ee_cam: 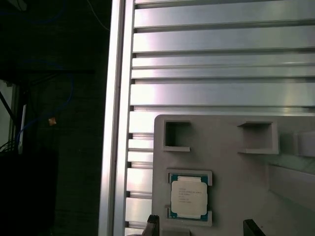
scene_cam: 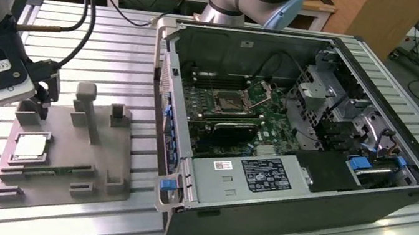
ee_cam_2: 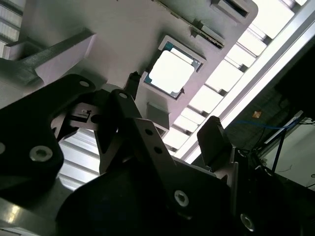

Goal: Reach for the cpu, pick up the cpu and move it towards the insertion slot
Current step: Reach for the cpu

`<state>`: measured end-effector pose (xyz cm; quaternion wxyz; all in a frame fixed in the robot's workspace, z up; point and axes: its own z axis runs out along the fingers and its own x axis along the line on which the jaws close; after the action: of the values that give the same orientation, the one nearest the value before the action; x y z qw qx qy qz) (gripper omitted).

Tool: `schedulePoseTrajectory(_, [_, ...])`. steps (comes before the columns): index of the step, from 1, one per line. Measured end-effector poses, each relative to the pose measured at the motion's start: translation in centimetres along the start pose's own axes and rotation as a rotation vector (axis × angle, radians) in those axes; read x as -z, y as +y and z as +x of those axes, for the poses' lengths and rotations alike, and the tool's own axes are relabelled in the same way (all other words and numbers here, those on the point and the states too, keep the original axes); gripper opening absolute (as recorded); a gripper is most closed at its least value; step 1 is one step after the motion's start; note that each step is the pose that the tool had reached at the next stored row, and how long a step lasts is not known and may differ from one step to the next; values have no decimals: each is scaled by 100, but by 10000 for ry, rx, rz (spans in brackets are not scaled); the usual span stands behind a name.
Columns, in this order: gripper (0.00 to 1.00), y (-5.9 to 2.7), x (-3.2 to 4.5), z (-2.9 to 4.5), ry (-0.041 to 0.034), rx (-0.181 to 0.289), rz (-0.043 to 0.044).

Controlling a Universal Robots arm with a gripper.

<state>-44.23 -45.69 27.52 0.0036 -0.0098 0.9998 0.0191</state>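
The cpu [scene_cam: 30,146] [ee_cam_2: 171,73] [ee_cam: 188,195] lies flat in a square recess of the grey fixture [scene_cam: 101,160], silvery top up. My gripper [scene_cam: 16,109] hangs just above the fixture's far end, a short way beyond the cpu and not touching it. In both wrist views its two dark fingers stand apart with nothing between them, gripper [ee_cam_2: 172,101] [ee_cam: 202,223] open. The insertion slot [scene_cam: 231,101] is the square socket on the green board inside the open computer case [scene_cam: 299,188], its hinged metal plate raised, well off to the exterior view's right.
A thin green memory stick [scene_cam: 58,169] lies in the fixture near the cpu. Upright grey posts [scene_cam: 85,104] rise from the fixture. The slatted aluminium table [scene_cam: 104,38] ends close to the fixture at the exterior view's left. A second arm's base [scene_cam: 249,4] stands behind the case.
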Motion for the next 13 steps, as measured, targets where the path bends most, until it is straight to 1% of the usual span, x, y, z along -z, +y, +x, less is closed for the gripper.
schedulePoseTrajectory(13, [74, 0, 0, 0, 0, 0, -3])
